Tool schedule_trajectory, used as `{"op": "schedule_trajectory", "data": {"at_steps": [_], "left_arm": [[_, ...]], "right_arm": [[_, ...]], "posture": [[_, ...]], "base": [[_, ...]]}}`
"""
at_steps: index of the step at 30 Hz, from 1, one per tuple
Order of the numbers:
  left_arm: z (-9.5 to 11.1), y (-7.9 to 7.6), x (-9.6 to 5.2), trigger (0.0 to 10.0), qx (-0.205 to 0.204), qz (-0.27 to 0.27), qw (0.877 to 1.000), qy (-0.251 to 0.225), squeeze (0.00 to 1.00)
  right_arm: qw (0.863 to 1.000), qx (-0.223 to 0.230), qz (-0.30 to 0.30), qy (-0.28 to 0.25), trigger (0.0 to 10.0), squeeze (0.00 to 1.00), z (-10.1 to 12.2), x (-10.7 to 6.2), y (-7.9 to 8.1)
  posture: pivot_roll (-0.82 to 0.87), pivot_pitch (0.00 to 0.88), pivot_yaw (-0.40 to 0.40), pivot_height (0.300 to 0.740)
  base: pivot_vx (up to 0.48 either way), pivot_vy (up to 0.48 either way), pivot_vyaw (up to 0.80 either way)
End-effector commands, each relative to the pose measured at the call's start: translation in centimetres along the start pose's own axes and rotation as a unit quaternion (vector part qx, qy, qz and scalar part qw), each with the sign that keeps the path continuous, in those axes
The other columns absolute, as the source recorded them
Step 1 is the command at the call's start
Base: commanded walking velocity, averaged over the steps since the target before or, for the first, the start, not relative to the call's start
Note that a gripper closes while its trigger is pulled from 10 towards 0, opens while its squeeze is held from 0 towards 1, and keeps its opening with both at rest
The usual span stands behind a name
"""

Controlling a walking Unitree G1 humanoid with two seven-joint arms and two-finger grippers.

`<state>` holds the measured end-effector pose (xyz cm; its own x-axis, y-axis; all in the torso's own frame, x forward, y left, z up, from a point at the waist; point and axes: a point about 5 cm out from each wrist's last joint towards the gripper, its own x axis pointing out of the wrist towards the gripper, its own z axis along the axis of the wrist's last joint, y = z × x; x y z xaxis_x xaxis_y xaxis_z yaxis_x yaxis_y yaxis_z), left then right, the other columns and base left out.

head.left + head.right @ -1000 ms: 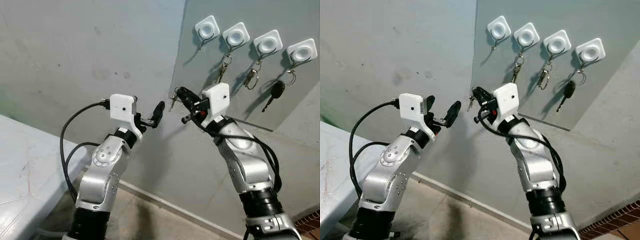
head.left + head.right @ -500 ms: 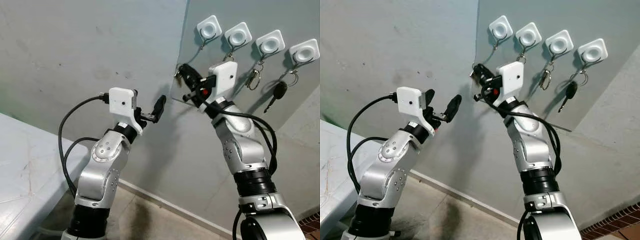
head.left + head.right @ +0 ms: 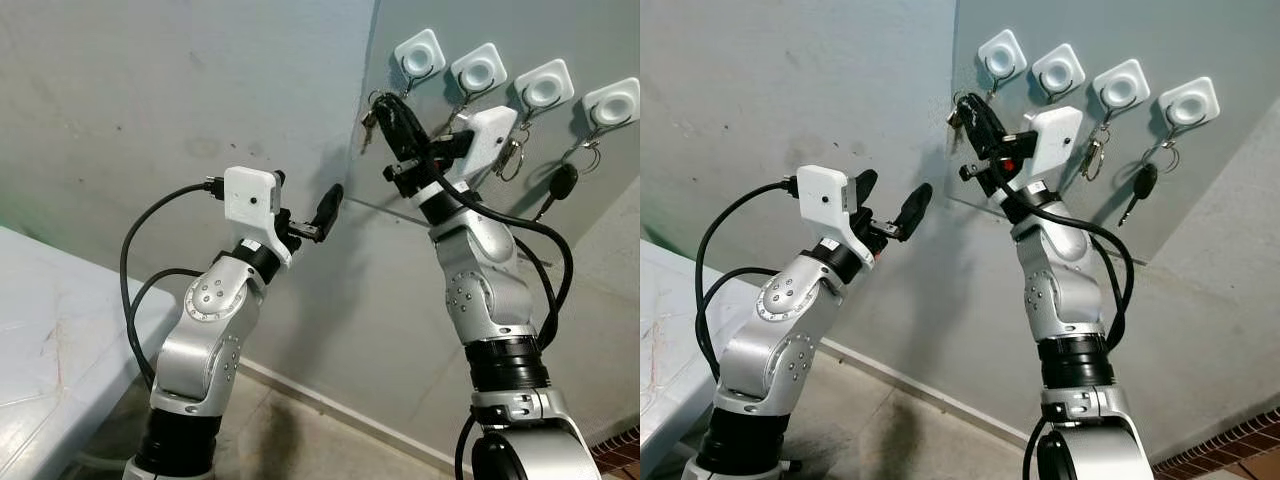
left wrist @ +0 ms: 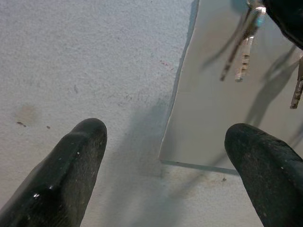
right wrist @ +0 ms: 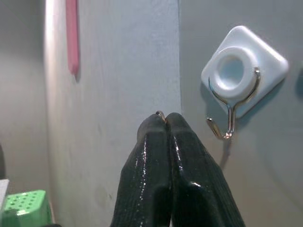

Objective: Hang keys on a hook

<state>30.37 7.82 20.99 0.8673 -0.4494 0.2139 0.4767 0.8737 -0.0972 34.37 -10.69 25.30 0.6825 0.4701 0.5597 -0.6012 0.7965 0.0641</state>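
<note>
Right pincer (image 3: 385, 105) pinched shut on keys (image 3: 369, 119), just below-left of empty leftmost hook (image 5: 230, 124) | panel edge (image 4: 176, 101) beside; bare wall leftward | keys silvery, dangling | left pincer (image 3: 892, 203) open, apart

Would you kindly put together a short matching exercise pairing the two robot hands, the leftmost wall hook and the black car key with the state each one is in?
Things:
1. right hand
2. left hand
3. leftmost hook
4. black car key

States:
A. bare, nothing hanging from it
B. fingers spread apart, holding nothing
C. dangling from the rightmost hook
D. fingers pinched together on a key ring, raised close to the hook board

Pairs: 1-D, 2-B, 3-A, 4-C
</note>
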Motion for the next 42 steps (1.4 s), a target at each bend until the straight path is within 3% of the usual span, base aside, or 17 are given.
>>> {"op": "schedule_trajectory", "data": {"at_steps": [1, 10, 24, 32, 42], "left_arm": [[0.5, -0.6, 0.2, 10.0, -0.003, -0.016, 1.000, -0.007, 0.00], [0.5, -0.6, 0.2, 10.0, -0.007, -0.017, 1.000, -0.005, 0.00], [0.5, -0.7, 0.2, 10.0, -0.011, -0.017, 1.000, -0.004, 0.00], [0.5, -0.6, 0.1, 10.0, -0.011, -0.013, 1.000, -0.005, 0.00], [0.5, -0.6, 0.0, 10.0, -0.014, -0.012, 1.000, -0.003, 0.00]], "right_arm": [[1.000, 0.004, 0.003, -0.010, 10.0, 0.00, 0.5, -0.3, 0.0], [0.999, 0.034, -0.022, -0.018, 10.0, 0.00, 0.6, -1.2, -0.3], [0.996, 0.074, -0.028, -0.049, 10.0, 0.00, 2.1, 0.2, 0.0], [0.993, 0.097, -0.047, -0.042, 10.0, 0.00, 1.9, 0.3, -0.4], [0.975, 0.192, -0.098, -0.046, 10.0, 0.00, 1.1, -0.7, -0.3]], "posture": [[0.04, 0.038, -0.046, 0.732], [0.04, 0.039, -0.044, 0.732], [0.04, 0.044, -0.046, 0.732], [0.04, 0.048, -0.050, 0.732], [0.04, 0.058, -0.047, 0.732]], "base": [[0.000, 0.000, 0.00], [0.000, 0.000, 0.00], [0.000, 0.000, 0.00], [0.000, 0.000, 0.00], [0.000, 0.000, 0.00]]}}
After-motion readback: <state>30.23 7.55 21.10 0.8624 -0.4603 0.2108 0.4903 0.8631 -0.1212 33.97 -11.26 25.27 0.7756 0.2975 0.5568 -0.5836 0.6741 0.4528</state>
